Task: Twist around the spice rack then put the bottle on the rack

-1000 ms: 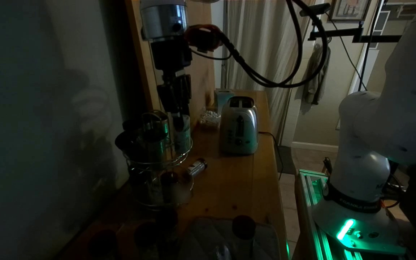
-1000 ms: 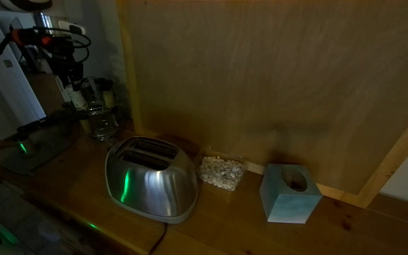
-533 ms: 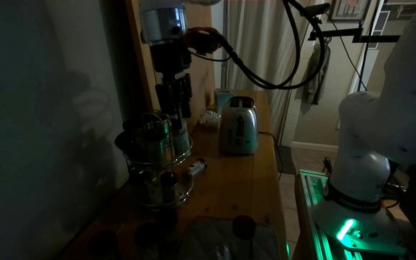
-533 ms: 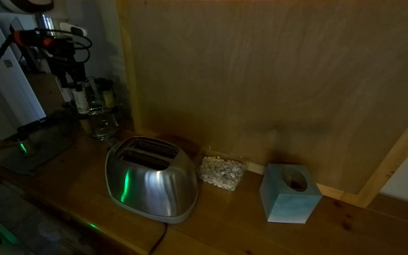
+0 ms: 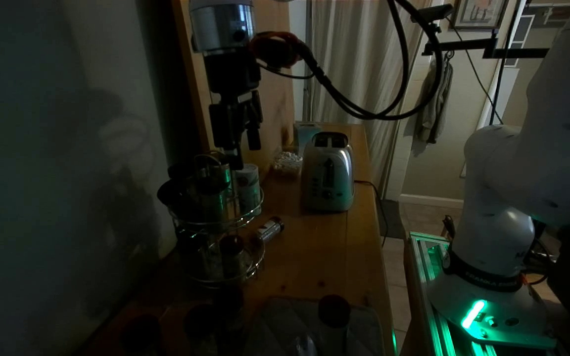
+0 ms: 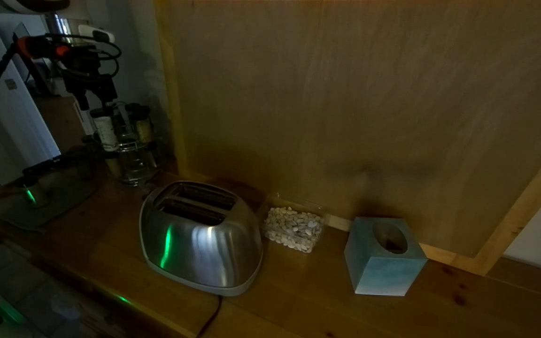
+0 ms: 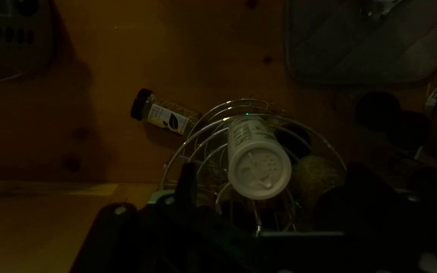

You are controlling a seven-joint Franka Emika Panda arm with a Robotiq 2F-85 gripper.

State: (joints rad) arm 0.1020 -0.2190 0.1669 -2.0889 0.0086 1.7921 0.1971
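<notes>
Arm point(image 5: 507, 163): white, smoothly rounded housings. Base point(image 5: 443, 296): black band point(image 5: 483, 280) with white lettering; bright green indicator strip point(image 5: 473, 314). Wrist ring point(image 5: 225, 28): polished metal. Hand point(image 5: 244, 152): black, angular links, pale round screw heads point(image 7: 120, 210). Cables point(image 5: 329, 89): black, meeting a red-and-black fitting point(image 5: 276, 50).

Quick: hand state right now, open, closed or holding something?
Hand: open, holding nothing; the bottle stands on the rack.

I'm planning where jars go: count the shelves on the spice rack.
2: the upper shelf, which holds the white bottle, and the lower shelf below it. No third shows, though it's dark down there.
</notes>
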